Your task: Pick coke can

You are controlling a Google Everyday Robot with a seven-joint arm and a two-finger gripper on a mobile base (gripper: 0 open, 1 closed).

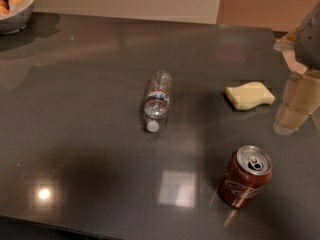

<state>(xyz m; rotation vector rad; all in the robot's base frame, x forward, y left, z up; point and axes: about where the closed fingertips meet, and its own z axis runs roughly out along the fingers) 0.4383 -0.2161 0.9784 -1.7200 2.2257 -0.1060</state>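
The coke can [245,176] is a dark red can with white script and a silver top with a pull tab. It stands upright on the dark grey table [75,134], near the front right. My gripper [292,109] hangs at the right edge of the view, above the table. It is behind and to the right of the can, well apart from it, and holds nothing that I can see.
A clear plastic water bottle [157,100] lies on its side in the middle of the table, cap toward the front. A pale yellow sponge [249,95] lies just left of the gripper. A bowl of round food [12,6] stands at the back left corner.
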